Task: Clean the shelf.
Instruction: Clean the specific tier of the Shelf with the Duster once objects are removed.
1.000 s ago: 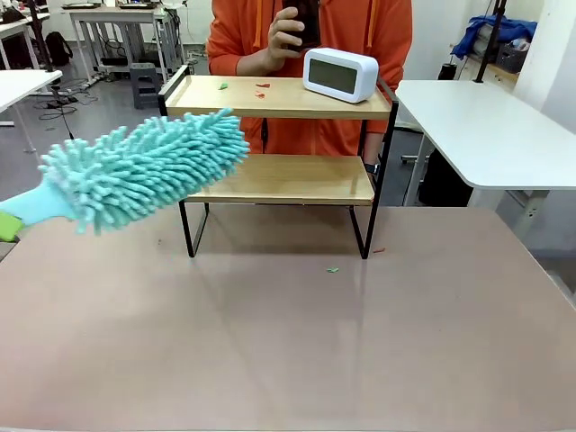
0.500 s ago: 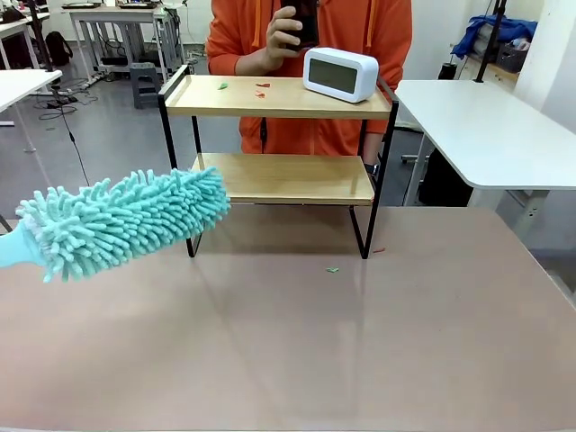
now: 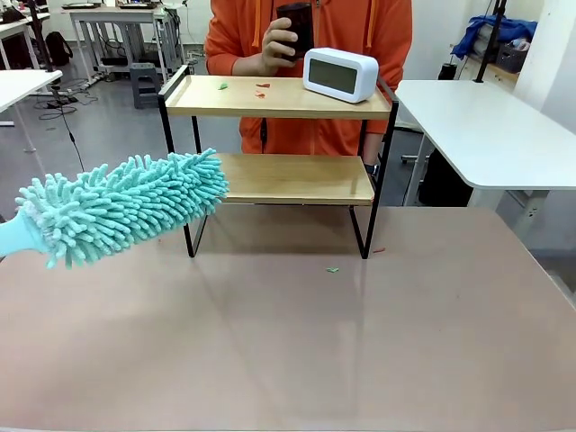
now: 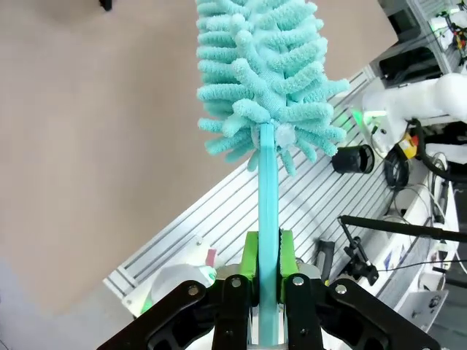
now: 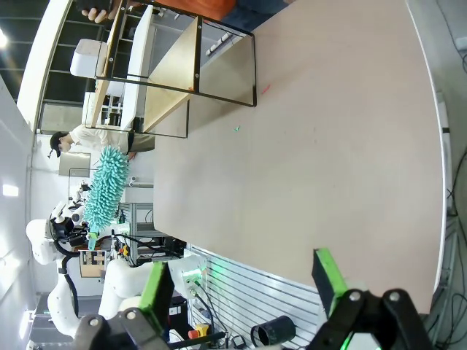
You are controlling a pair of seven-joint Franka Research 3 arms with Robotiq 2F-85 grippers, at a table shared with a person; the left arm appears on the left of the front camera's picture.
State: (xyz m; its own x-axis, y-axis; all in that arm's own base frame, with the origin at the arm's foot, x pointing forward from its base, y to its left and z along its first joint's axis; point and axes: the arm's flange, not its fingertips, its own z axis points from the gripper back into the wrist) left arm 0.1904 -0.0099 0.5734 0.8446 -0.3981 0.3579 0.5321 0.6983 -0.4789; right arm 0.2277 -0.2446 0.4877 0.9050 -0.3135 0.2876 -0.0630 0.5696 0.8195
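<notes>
One brown table spreads out beneath both claws. One shelf stands on it, ahead of the left claw and past the tip of what that claw carries. It has two wooden boards in a black frame on four legs. From the right claw the shelf lies far ahead, at the opposite edge of the table. One person in an orange jacket stands behind the shelf, farther from both claws than anything else here, with one hand raised around a dark thing I cannot make out.

The left claw is pressed together on the flat handle of one turquoise duster — its green pads squeeze the handle from both sides. The fluffy head points straight away from the claw and is off the table. In the front view the head's tip overlaps the shelf's left front leg; I cannot tell whether they touch.

The right claw is spread wide with nothing between its fingers.

One white clock sits on the top board, at the end farther from the left claw. Three small bits lie on that board nearer the left claw's end — one green, two red. Two more lie on the table by the shelf's right front leg: one green bit and one red bit.
</notes>
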